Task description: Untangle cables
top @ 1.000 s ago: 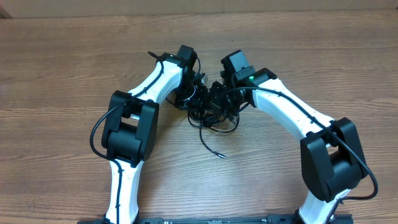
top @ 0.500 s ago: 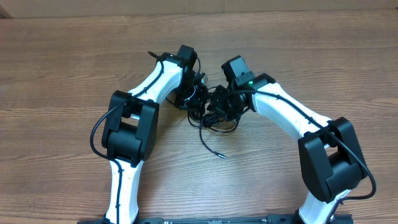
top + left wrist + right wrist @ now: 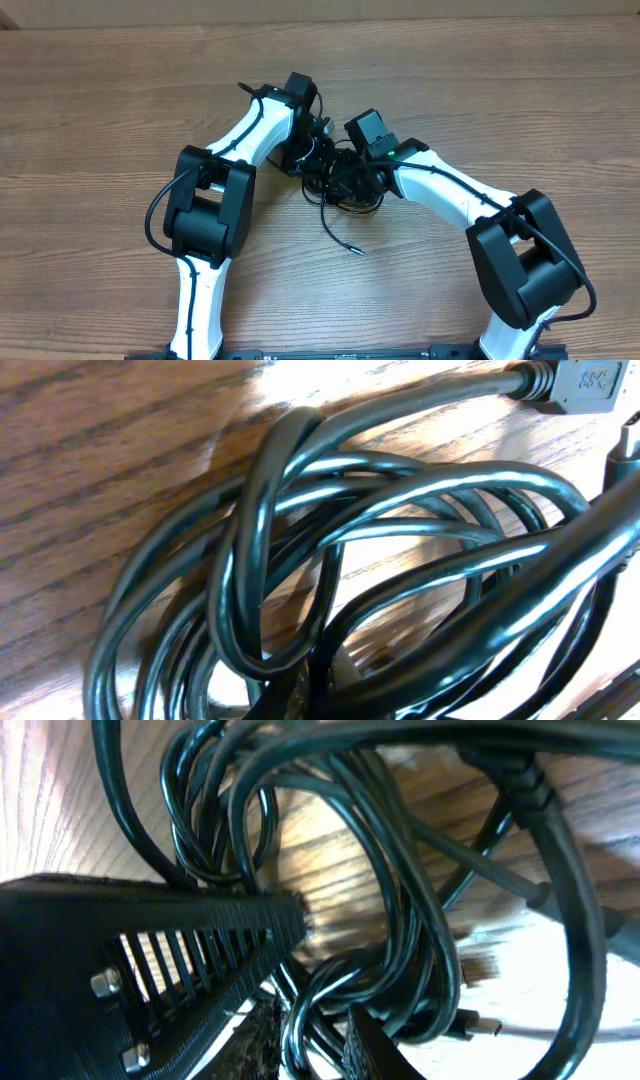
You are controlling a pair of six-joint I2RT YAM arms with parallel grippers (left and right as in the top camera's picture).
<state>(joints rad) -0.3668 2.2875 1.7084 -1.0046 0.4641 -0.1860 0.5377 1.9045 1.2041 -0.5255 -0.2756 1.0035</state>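
The cables lie in one knotted heap mid-counter, with a loose plug end trailing toward the near edge. The left fingers are pressed together at the heap's far-left side. The right fingers are dug into its middle, nearer that tail; they are slightly apart.

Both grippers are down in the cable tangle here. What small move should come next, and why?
Probably a slow, short pull of the right gripper away from the left gripper, which is shut. The cables lie in one knotted bundle between them, loops threaded through each other, with one loose end trailing free; a gentle pull should show which loop gives.
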